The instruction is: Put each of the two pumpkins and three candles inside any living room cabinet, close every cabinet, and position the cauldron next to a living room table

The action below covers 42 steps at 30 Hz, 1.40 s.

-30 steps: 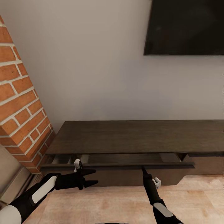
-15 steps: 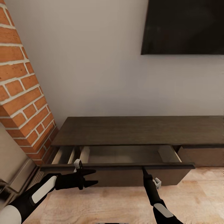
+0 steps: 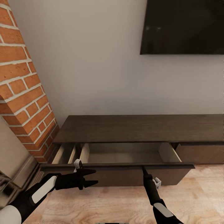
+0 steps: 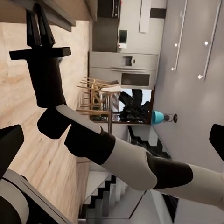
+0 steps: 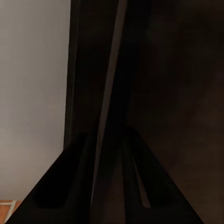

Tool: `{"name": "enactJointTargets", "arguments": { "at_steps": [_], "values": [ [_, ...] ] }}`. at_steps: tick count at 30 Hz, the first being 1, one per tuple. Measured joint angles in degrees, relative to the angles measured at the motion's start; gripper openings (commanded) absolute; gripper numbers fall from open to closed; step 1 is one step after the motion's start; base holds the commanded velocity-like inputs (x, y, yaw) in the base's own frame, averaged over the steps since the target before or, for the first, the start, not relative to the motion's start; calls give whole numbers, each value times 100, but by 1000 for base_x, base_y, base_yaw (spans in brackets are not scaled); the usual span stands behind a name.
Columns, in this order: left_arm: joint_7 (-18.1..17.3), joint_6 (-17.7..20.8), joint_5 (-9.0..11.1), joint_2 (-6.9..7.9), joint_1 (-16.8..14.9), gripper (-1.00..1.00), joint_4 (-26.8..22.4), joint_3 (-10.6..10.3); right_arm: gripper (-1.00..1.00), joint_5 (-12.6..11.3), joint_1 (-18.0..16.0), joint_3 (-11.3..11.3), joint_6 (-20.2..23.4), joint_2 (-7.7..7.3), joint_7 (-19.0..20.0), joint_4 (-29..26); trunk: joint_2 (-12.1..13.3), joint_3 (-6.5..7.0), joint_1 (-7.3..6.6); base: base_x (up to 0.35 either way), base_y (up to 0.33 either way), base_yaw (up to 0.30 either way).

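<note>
My right gripper (image 3: 143, 169) pinches the top edge of the drawer front (image 3: 118, 166) of the cabinet (image 3: 140, 128), its 2 fingers (image 5: 74, 182) closed on either side of that dark board. The drawer stands pulled out, its pale beige inside (image 3: 124, 152) open just beyond my fingertips. My left gripper (image 3: 93, 177) hangs free in front of the drawer front, to the left of my right one, its 2 fingers spread apart and holding nothing. Beyond the cabinet rises the wall with a dark screen (image 3: 183, 26); a brick column (image 3: 21, 93) stands off to the left.
</note>
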Motion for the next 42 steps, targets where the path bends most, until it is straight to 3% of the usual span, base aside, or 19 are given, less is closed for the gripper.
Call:
{"name": "enactJointTargets", "arguments": {
  "at_steps": [33,42],
  "values": [
    [-1,0,5,6,-2,100,0,8,-100,-4,-4,-4,4,1,113,74,0,0,0,-40,0,0],
    [0,0,7,5,0,100,0,9,-100,-2,-1,-3,-1,0,-33,-20,0,0,1,-79,0,0]
  ]
}}
